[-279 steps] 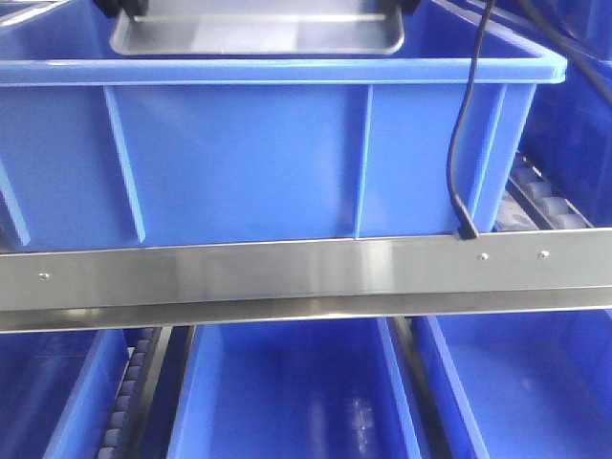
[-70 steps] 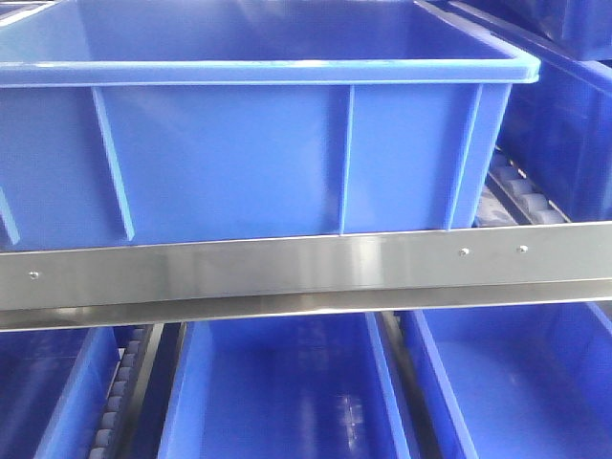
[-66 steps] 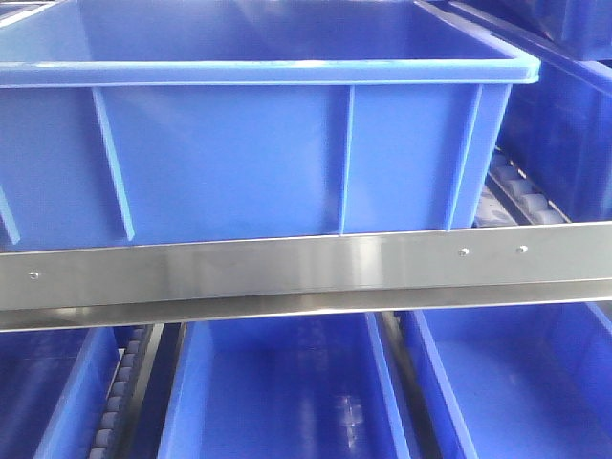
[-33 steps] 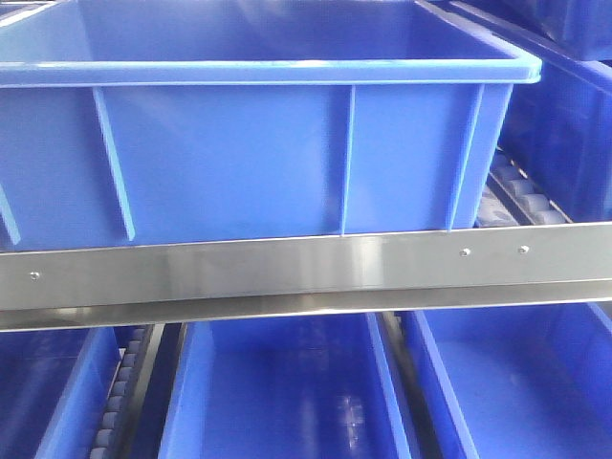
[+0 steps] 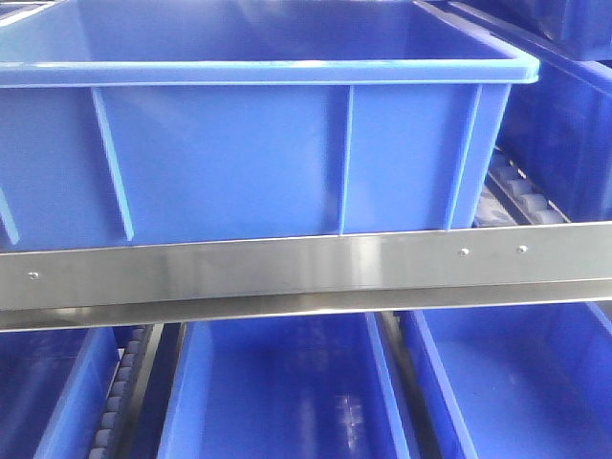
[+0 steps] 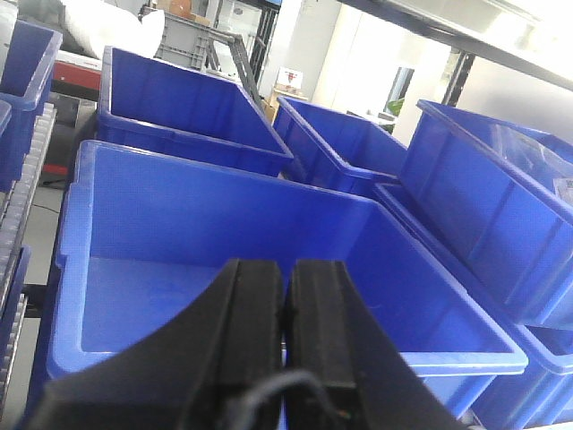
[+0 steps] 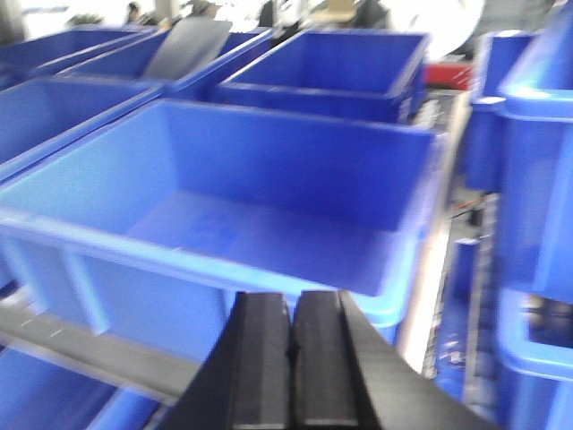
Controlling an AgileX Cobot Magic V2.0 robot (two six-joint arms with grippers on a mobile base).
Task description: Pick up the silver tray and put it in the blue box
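Where the front-facing view looks across a steel shelf rail, the blue box sits on the shelf just behind that rail, its thick rim level and its ribbed side facing the camera. What lies on its floor is hidden by the near wall from here, so the silver tray cannot be seen. Below the rail stand narrower blue bins, side by side, with a roller track between the left two.

In the left wrist view, the left gripper hangs above the near edge of the blue box, its two black fingers pressed together with nothing between them. The box floor looks bare blue in the part that shows. More blue crates stand behind and to the right.

In the right wrist view, blurred, the right gripper also has its fingers closed flat against each other, holding nothing, near the front rim of the blue box. No tray shows in its visible interior.
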